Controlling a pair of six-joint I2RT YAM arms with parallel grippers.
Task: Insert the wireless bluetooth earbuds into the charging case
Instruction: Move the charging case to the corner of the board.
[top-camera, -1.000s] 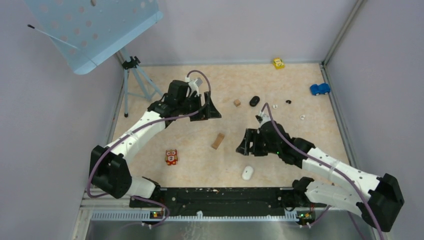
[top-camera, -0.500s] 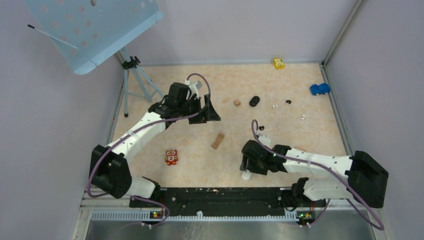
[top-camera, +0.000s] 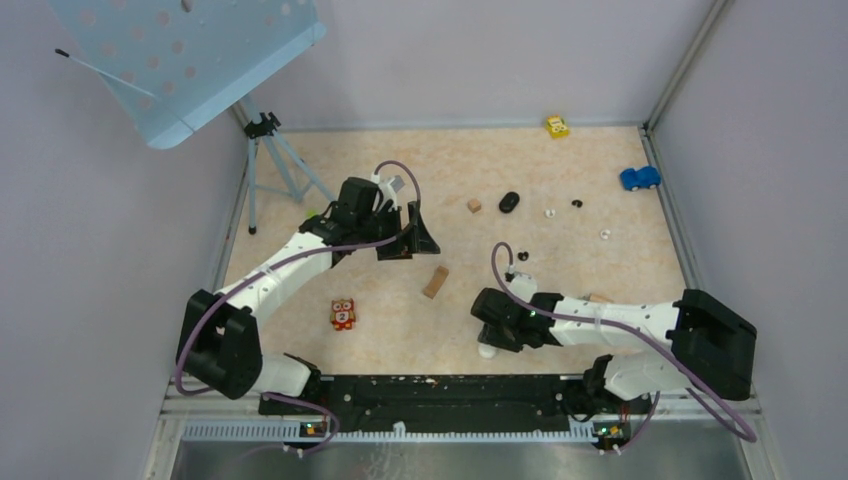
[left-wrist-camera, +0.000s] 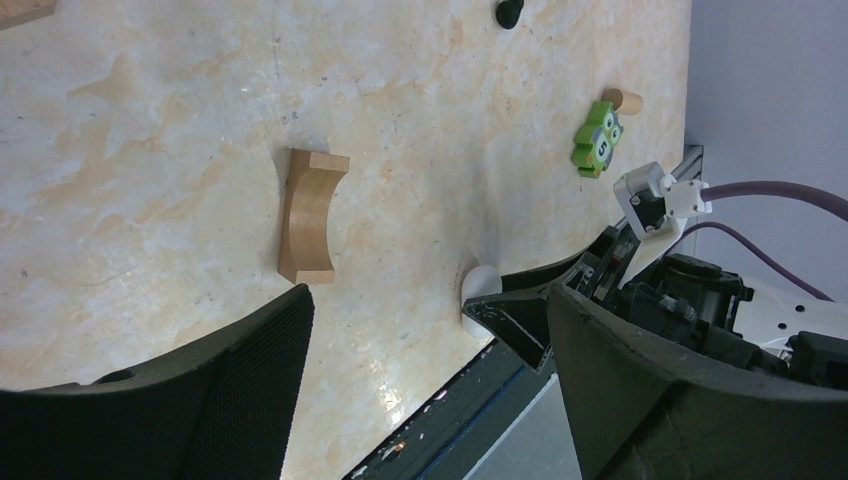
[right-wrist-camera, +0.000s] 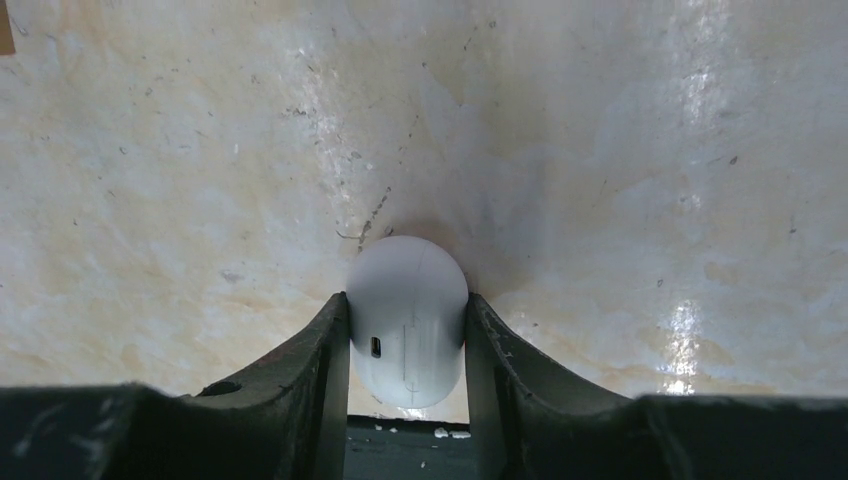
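Across the tabletop (top-camera: 400, 330), the right arm (top-camera: 610, 320) has been swung back from the middle to the near edge, and the right tool (top-camera: 490, 338) has been lowered onto the white charging case (right-wrist-camera: 407, 310) lying there. The jaws have been drawn in from a wider setting. In the right wrist view, both fingers are pressed against the sides of the case, which rests on the tabletop and is held but not lifted. The case is therefore judged to be secured, and this is taken as the first step. Its lid appears closed, so it would have to be opened before anything can be inserted. The left tool (top-camera: 405, 235) is held wide and empty, left of centre. A curved wooden block (left-wrist-camera: 310, 215) is seen on the tabletop between its fingers. No earbud is held. The white earbuds (top-camera: 549, 213) and a black earbud (top-camera: 577, 203) are left loose at the far right of the tabletop, well apart from the right tool and the case, and further still from the left tool.
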